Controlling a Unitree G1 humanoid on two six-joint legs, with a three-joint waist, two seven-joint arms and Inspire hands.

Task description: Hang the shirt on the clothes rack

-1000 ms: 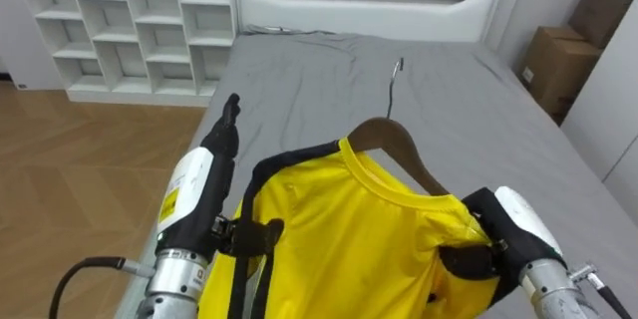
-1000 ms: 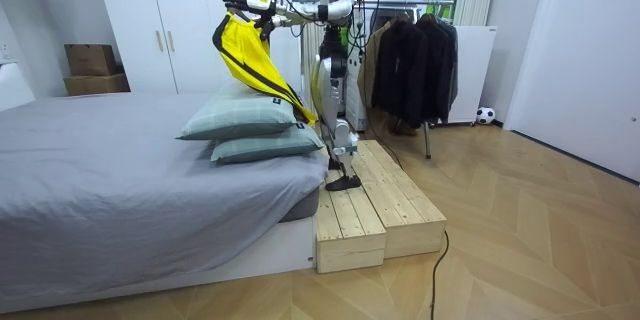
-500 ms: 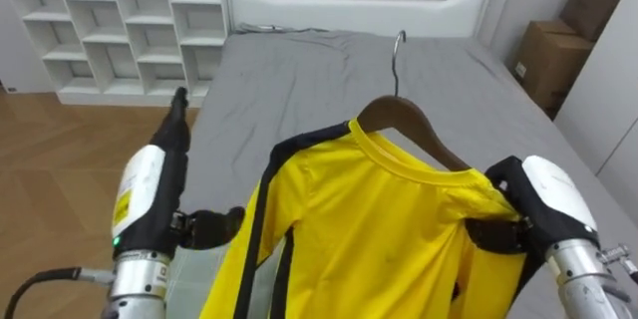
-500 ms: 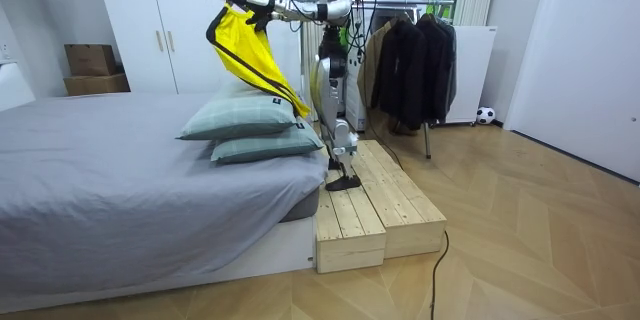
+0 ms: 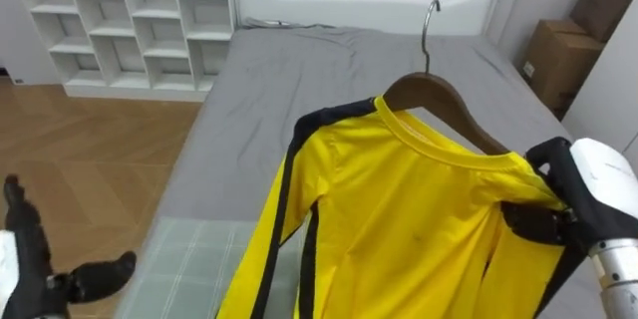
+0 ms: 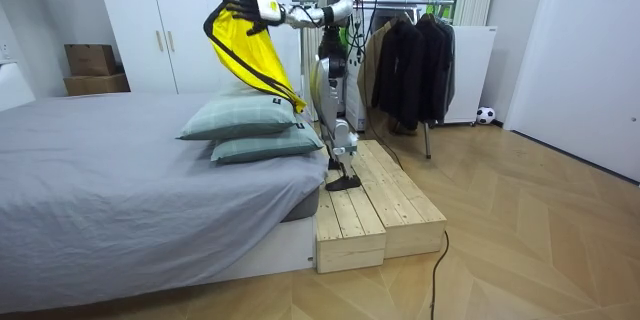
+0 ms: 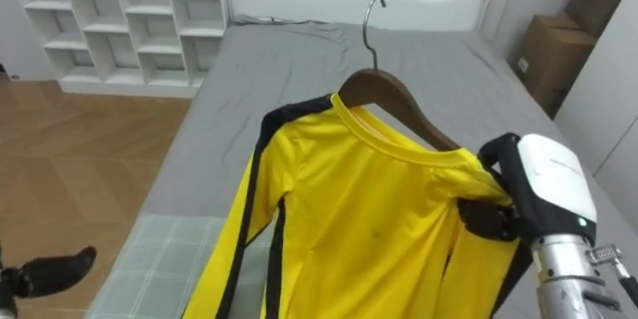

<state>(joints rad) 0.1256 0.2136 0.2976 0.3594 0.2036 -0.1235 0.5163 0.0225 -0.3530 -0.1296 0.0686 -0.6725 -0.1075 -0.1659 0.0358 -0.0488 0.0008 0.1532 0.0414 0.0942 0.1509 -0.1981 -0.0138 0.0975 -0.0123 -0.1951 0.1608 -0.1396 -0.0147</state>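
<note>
Your right hand (image 5: 573, 194) has its fingers curled tight round one shoulder of the yellow shirt (image 5: 399, 219), which sits on a wooden hanger (image 5: 449, 102) held up over the grey bed (image 5: 299, 80). The metal hook (image 5: 429, 30) stands free above the collar. Your left hand (image 5: 40, 274) is low at your left side, its fingers loose and holding nothing. You stand on a wooden platform (image 6: 385, 200) at the foot of the bed, and the clothes rack (image 6: 400, 0) with its dark garments (image 6: 410, 60) is behind you.

The load is carried at one end only. The hanger therefore rides tilted, and I judge that a quick swing could slide the shirt down off the unheld shoulder. An end grip also gives weak control of the hook, so it may twist and miss the rail. A second hold near the hanger's neck would steady it.

The shirt's lower part hangs close above the pillows (image 6: 255, 130) and may drag or catch as you turn. Since the rack is at your back, the turn must be made on a raised step, so a misplaced foot is a hazard.

No brand, label or legible writing is found on the shirt or the hanger. The cardboard boxes (image 5: 558, 60) show no readable marks either.
</note>
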